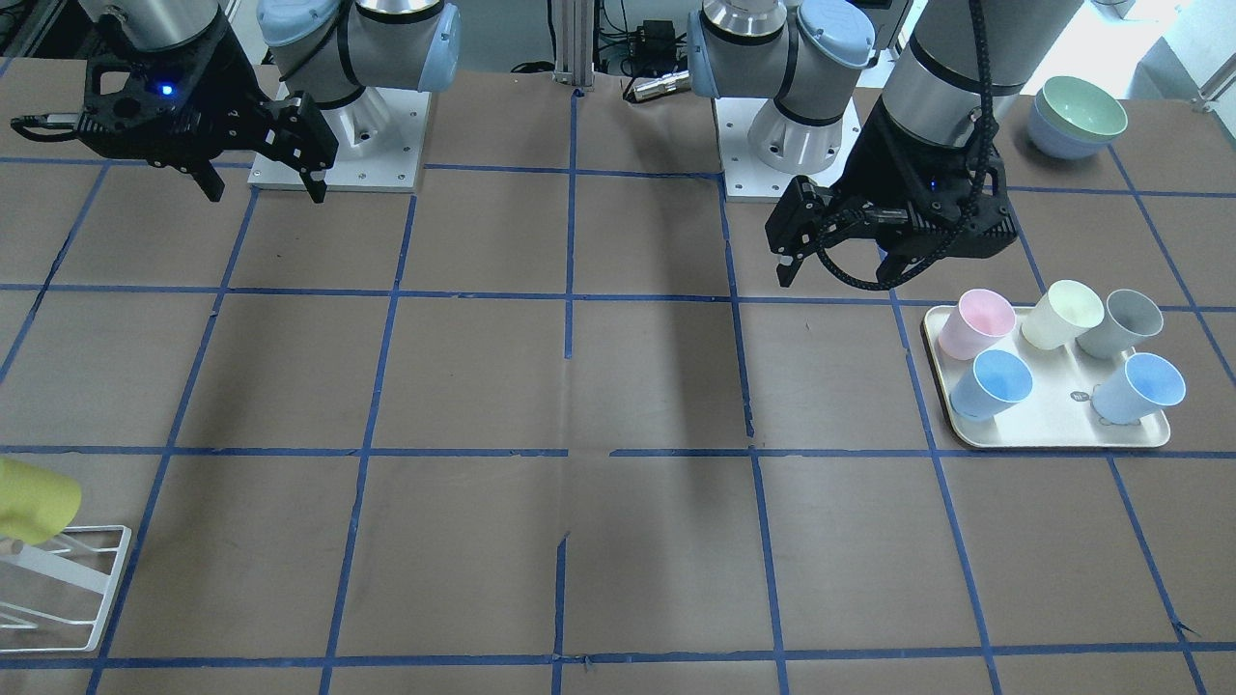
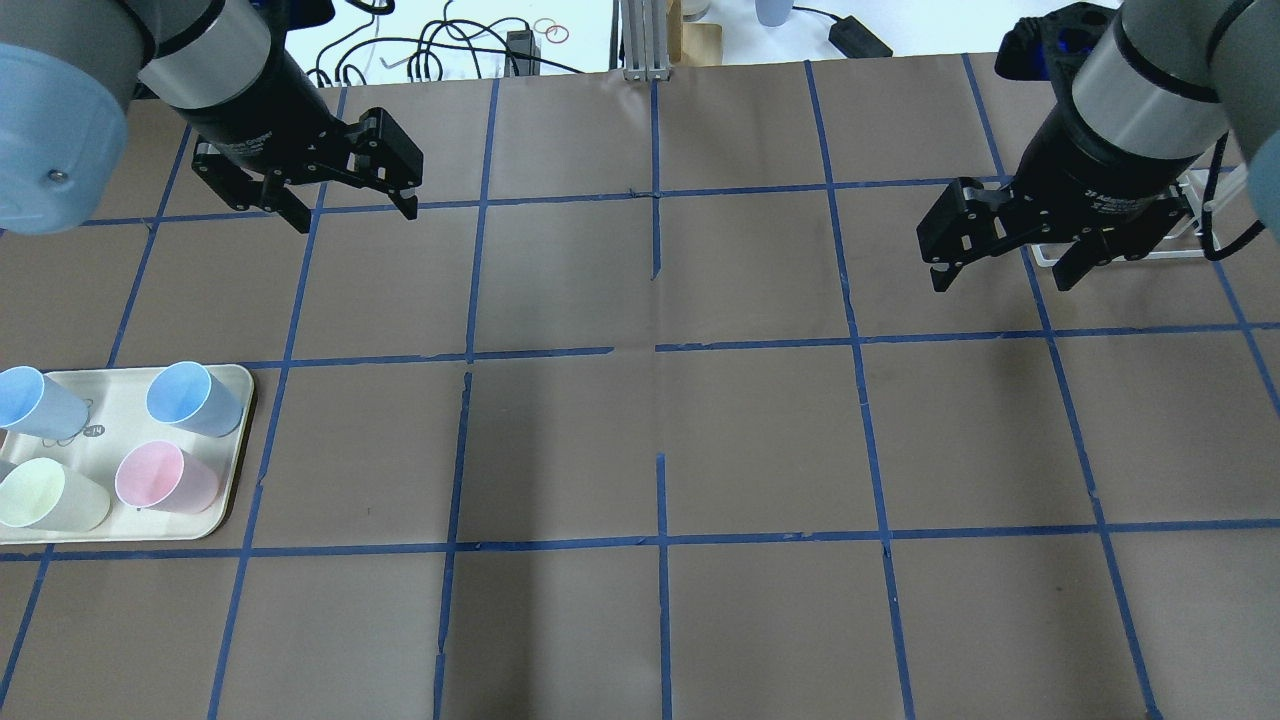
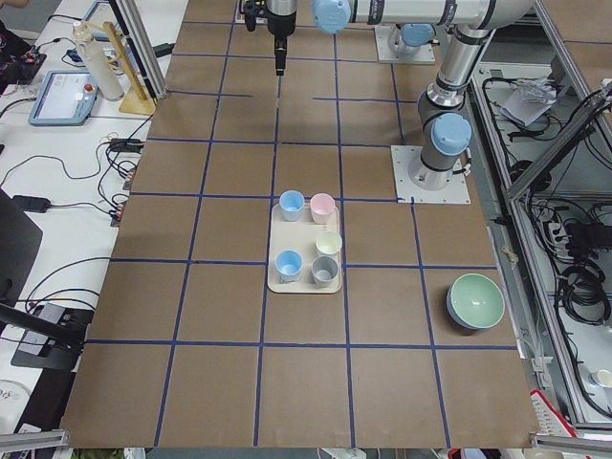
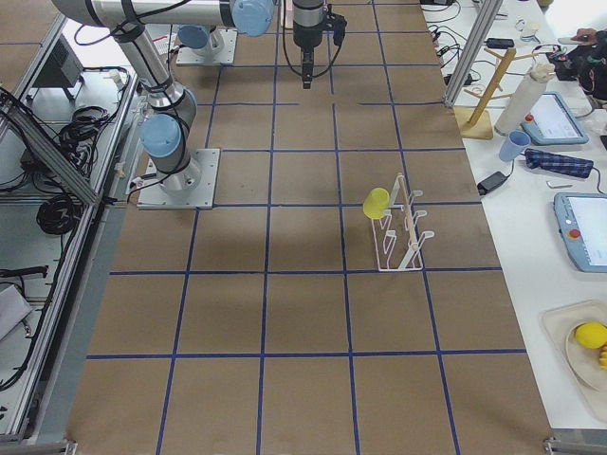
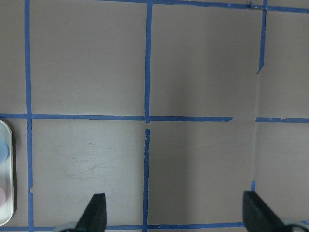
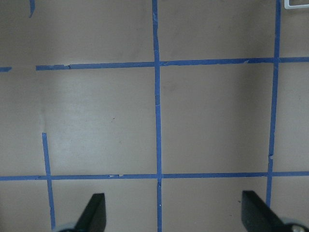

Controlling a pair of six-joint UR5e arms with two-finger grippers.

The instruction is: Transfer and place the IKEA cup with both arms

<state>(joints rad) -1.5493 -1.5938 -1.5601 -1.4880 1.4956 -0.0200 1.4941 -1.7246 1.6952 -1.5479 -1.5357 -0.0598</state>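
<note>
Both the left hand (image 2: 355, 218) and right hand (image 2: 1000, 284) hang released and empty. IKEA cup (image 1: 34, 502) perches on a white rack (image 1: 97, 530), 8 o'clock in the front-facing view. It is probably light, stiff, slick plastic, so pinch across the rim wall.

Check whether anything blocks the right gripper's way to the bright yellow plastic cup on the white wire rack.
Nothing visible does. Only brown table lies between the right gripper and the bright yellow plastic cup on the white wire rack.
</note>
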